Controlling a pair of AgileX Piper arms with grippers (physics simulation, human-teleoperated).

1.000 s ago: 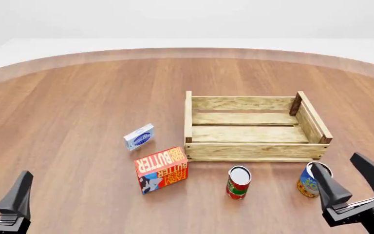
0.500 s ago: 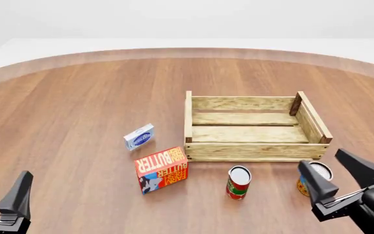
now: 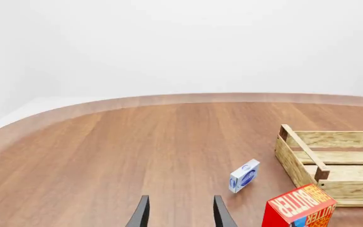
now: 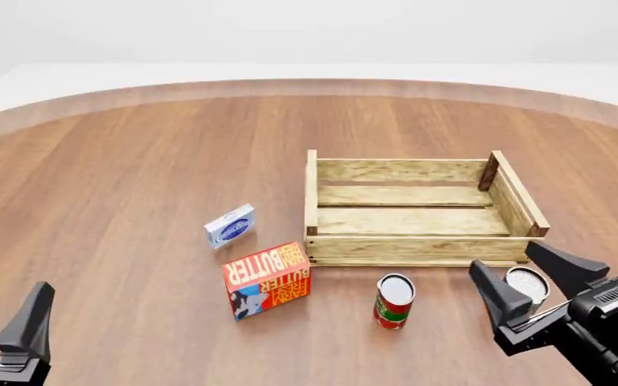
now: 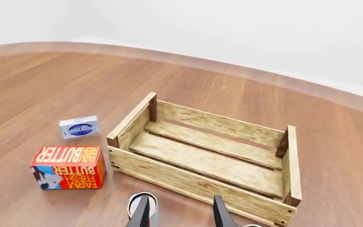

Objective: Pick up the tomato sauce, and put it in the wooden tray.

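The tomato sauce, a small red-labelled can with a green band and a white top, stands upright on the table in front of the wooden tray. Its white top shows in the right wrist view, beside one finger. My right gripper is open and empty, to the right of the can and near the tray's front right corner. The tray also shows in the right wrist view and in the left wrist view. My left gripper is open and empty at the near left.
A blue-and-orange can stands between my right fingers, mostly hidden. A red butter box and a small blue box sit left of the tray. The table's curved far edge lies beyond.
My right gripper has moved left and forward toward the tray's front right corner, now covering the blue-and-orange can. The left arm and all objects have not moved.
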